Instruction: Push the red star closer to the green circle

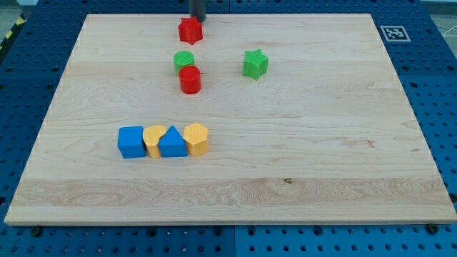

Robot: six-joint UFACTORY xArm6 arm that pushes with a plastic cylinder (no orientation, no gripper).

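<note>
The red star [190,31] lies near the view's top edge of the wooden board, left of centre. My tip [197,19] stands just above and to the right of it, touching or almost touching its upper edge. The green circle [183,60] lies a short way below the star, with a gap between them. A red cylinder [190,80] sits right below the green circle and touches it.
A green star [255,63] lies to the right of the green circle. Lower left, a row holds a blue cube [131,141], a yellow block [153,140], a blue triangular block [172,142] and a yellow hexagonal block [196,138]. The board's top edge [285,14] is close behind the star.
</note>
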